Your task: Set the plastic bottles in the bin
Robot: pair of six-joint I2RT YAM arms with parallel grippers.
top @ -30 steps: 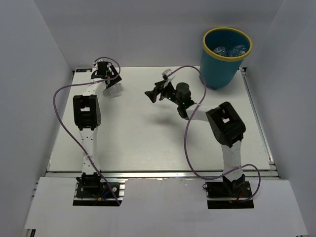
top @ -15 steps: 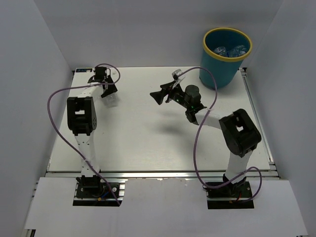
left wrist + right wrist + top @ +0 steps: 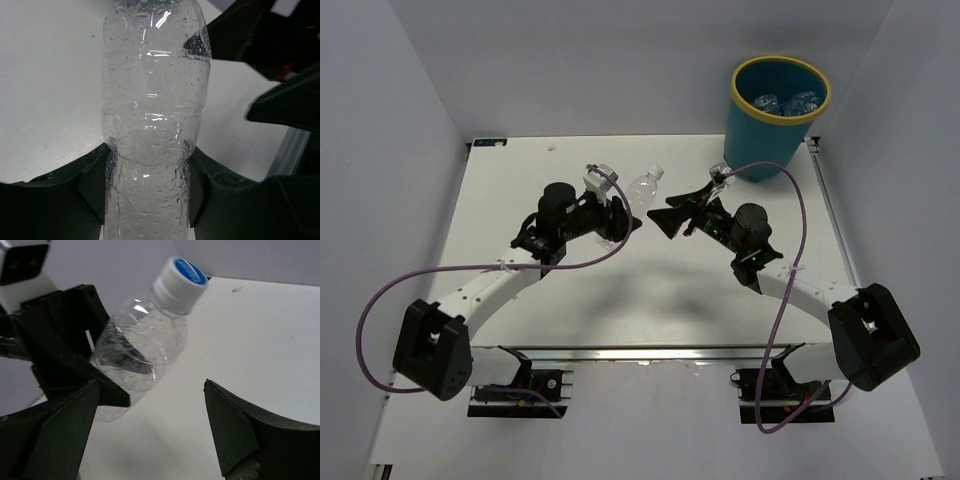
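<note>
Left end effector closed on clear bottle. Right end effector wide open, empty; bottle just ahead of it.

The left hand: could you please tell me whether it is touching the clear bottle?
Touching. The left wrist view shows the left hand closed on the clear bottle, a finger pressed against each side.

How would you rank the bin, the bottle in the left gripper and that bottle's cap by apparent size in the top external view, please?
1. bin, clearly largest.
2. bottle, partly hidden by the left gripper.
3. cap, smallest.
</note>
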